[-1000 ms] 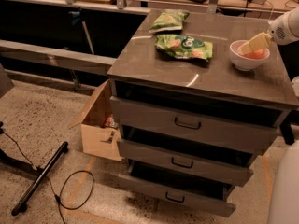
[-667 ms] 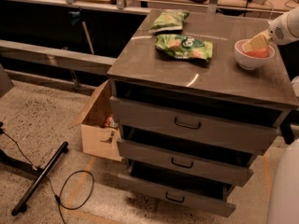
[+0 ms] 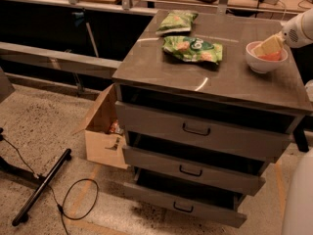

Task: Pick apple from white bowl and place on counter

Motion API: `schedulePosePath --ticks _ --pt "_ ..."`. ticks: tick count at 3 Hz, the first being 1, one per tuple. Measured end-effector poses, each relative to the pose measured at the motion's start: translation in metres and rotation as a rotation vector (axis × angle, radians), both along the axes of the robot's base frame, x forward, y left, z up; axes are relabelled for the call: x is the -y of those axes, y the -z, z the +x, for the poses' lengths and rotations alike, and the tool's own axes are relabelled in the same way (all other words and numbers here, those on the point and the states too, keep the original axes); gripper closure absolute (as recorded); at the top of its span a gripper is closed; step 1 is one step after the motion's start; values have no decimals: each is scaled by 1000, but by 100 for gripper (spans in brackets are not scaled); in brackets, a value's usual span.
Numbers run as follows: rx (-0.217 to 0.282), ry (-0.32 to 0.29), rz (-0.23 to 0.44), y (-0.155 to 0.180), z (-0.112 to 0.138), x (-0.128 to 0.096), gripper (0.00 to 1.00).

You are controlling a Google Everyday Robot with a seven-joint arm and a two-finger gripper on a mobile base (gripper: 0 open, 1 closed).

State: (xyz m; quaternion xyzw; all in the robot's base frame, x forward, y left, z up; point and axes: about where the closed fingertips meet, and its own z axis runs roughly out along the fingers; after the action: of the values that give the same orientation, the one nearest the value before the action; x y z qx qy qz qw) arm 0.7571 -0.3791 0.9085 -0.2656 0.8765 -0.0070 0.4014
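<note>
The white bowl stands near the right rear of the grey-brown counter. The red-orange apple lies inside it, partly covered. My gripper, pale yellow at its tip, reaches in from the right on a white arm. Its tip is in the bowl's mouth, right over and against the apple.
Two green snack bags lie on the counter, one in the middle and one at the back. The three drawers below stand partly pulled out. An open cardboard box sits left of the cabinet, with a black stand leg and cable on the floor.
</note>
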Motion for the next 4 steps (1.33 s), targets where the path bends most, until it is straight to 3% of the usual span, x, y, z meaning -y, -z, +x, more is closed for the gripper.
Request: schedulePosePath --ticks 2,3,4 --pt "2 12 -12 -2 -8 6 35" --pt "-15 26 -24 2 -20 12 50" --pt "-20 17 -26 5 -22 8 48"
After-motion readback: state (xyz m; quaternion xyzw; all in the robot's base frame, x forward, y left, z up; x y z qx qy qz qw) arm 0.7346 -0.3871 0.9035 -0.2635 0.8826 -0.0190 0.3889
